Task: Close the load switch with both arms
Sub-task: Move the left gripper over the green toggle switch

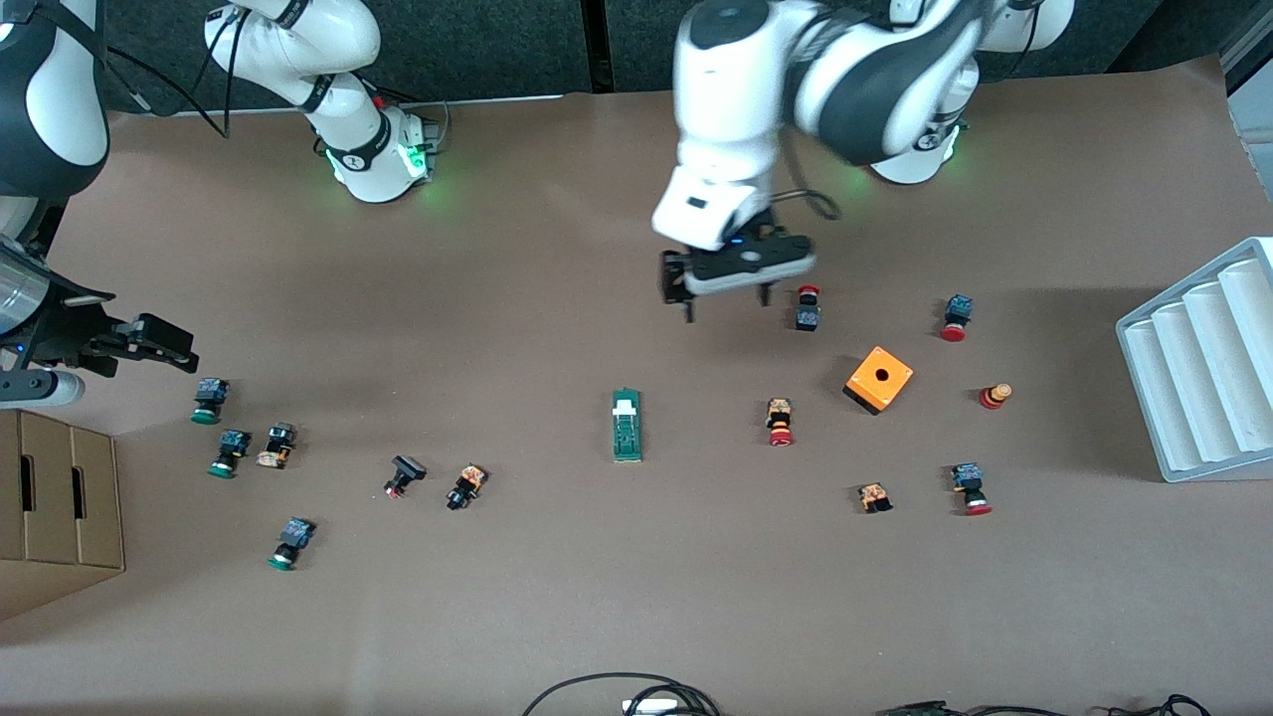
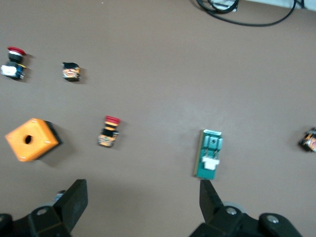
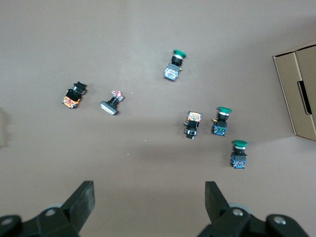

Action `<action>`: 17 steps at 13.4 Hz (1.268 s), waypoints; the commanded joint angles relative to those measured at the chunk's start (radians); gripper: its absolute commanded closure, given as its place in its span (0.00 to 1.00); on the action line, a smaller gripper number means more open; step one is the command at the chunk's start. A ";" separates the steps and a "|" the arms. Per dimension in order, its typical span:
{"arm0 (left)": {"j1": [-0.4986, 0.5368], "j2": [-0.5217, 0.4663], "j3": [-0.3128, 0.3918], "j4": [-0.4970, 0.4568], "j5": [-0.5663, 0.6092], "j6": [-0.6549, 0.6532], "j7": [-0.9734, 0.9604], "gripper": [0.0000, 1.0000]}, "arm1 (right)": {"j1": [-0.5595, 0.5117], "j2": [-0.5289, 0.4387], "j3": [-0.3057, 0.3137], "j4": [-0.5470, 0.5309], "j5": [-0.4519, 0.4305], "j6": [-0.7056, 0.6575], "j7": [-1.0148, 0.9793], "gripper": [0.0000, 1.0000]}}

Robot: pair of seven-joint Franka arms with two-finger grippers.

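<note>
The load switch (image 1: 627, 426) lies flat on the brown worktop (image 1: 557, 597) near its middle, its long side running toward the front camera and its white tab at the end farther from that camera. Nothing touches it. An orange square box (image 1: 878, 379) with a hole sits toward the left arm's end of the worktop, with a red-capped push button (image 1: 780, 422) between box and switch. More small buttons are scattered toward both ends.

The left end effector (image 1: 724, 291) hangs over bare worktop, above a spot farther from the front camera than the switch; its fingers are spread wide and hold nothing. In the left wrist view the switch (image 2: 209, 153) shows just ahead of one fingertip (image 2: 206, 190), with the box (image 2: 31, 139) well off to the side.

The right end effector (image 1: 177, 350) hovers at the right arm's end of the worktop, over a cluster of green-capped buttons (image 1: 209, 400) and near a cardboard box (image 1: 58, 502). Its fingers are also parted and empty, and the switch is well apart from it.

The step in hand looks like the approach: neither arm has reached the switch. The next move likely calls for the left arm to come down over the switch body and steady it, while the right arm crosses toward the middle to press the white tab shut. Both need to align with the narrow block without knocking it askew.
</note>
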 commanded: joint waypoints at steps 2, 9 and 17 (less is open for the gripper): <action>-0.080 0.083 0.002 0.036 0.112 0.014 -0.168 0.00 | 0.007 0.004 -0.002 0.004 -0.030 0.014 0.003 0.00; -0.242 0.310 0.004 0.005 0.597 0.079 -0.502 0.00 | 0.008 0.004 -0.002 0.005 -0.030 0.014 0.003 0.00; -0.325 0.448 0.010 -0.039 0.897 0.074 -0.688 0.00 | 0.002 0.005 -0.002 0.005 -0.028 0.008 0.005 0.00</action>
